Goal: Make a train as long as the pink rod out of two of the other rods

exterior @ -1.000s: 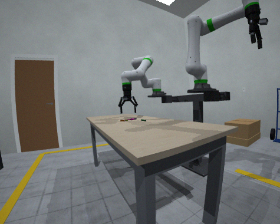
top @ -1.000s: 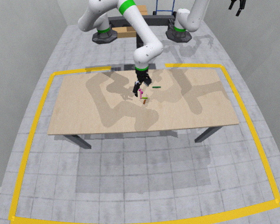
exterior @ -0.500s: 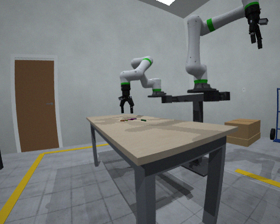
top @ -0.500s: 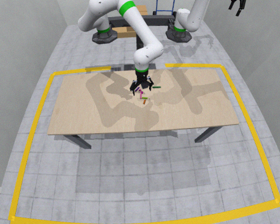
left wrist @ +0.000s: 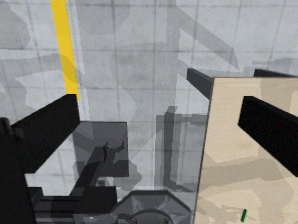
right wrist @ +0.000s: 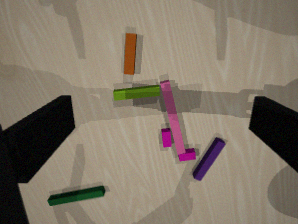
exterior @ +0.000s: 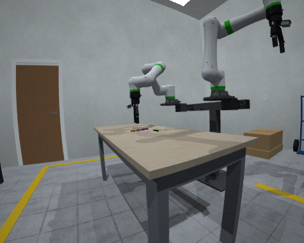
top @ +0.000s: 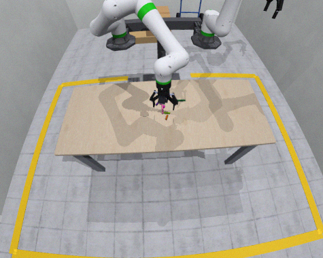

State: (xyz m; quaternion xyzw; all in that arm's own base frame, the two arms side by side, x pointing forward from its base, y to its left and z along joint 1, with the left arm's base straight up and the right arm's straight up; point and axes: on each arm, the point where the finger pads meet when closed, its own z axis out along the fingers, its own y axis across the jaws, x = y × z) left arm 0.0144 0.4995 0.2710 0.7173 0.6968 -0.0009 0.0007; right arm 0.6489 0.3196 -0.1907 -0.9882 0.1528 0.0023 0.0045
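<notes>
The right gripper (top: 163, 103) (exterior: 136, 122) (right wrist: 162, 112) hangs wide open and empty above 7 rods; the left gripper (top: 270, 14) (exterior: 278, 51) (left wrist: 159, 110), also fully spread, holds nothing, away from the table (top: 91, 136) (exterior: 182, 147) (left wrist: 225, 125) (right wrist: 240, 200).

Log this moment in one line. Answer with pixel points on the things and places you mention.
right gripper (top: 163, 106) (exterior: 136, 122) (right wrist: 162, 117): open, above rods | lime rod (top: 166, 113) (right wrist: 137, 93), orange rod (top: 166, 117) (right wrist: 130, 54): apart | train: unmade
</notes>
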